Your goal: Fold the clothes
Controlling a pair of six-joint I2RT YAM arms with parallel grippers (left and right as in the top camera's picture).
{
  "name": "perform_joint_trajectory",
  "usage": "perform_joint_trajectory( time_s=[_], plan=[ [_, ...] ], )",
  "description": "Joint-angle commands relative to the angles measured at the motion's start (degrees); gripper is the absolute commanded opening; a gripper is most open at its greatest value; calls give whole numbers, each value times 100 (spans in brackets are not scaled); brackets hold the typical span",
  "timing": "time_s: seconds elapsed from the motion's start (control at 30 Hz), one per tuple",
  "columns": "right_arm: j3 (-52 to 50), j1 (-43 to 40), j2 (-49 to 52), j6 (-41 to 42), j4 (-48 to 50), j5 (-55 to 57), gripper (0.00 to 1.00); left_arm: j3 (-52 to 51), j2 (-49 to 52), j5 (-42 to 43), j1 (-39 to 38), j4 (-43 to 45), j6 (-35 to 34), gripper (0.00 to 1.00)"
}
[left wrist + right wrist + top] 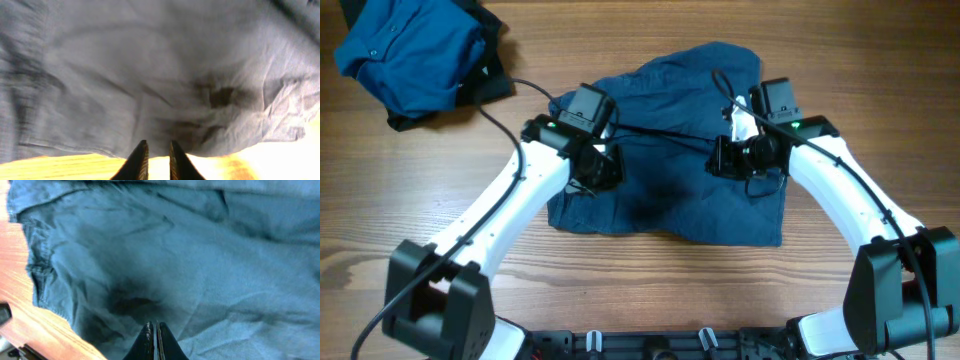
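Note:
The clothes: a large navy garment (670, 205) lies loosely folded and wrinkled at mid-table, and a brighter blue shirt (405, 50) sits bunched at the far left corner. My left gripper (603, 170) hangs over the navy piece's left edge. In the left wrist view its fingers (141, 159) stand narrowly apart with only bright table between them, the tips (158, 145) at the cloth's hem (150, 75). My right gripper (728, 160) is over the garment's right part. In the right wrist view it (154, 326) is shut with nothing held, above the fabric (210, 265).
Something dark (492, 80) pokes out under the shirt's right side. Dark folds (660, 132) run across the navy cloth between the two wrists. Bare wooden table (410, 210) surrounds the garment, with the arms' bases at the near edge.

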Motion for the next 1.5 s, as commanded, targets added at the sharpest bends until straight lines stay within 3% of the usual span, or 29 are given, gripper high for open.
perform_joint_trajectory(
  time_s=[0.0,0.23,0.43,1.2,1.47],
  plan=[
    [-271,17,72,297,192,98,4,-94,389,326,-269,103,-153,4],
    [-293,22,85,442,188,101,4,-435,872,1134,-568,863,-363,4],
    [-293,22,208,461,111,103,4,-638,1104,1163,-857,1355,-638,4],
    [-765,26,686,940,-24,699,4,-1342,1132,1051,-903,1147,-636,4],
    [-765,22,686,1528,-350,1873,4,-1342,1130,1054,-933,778,-682,4]
  ],
)
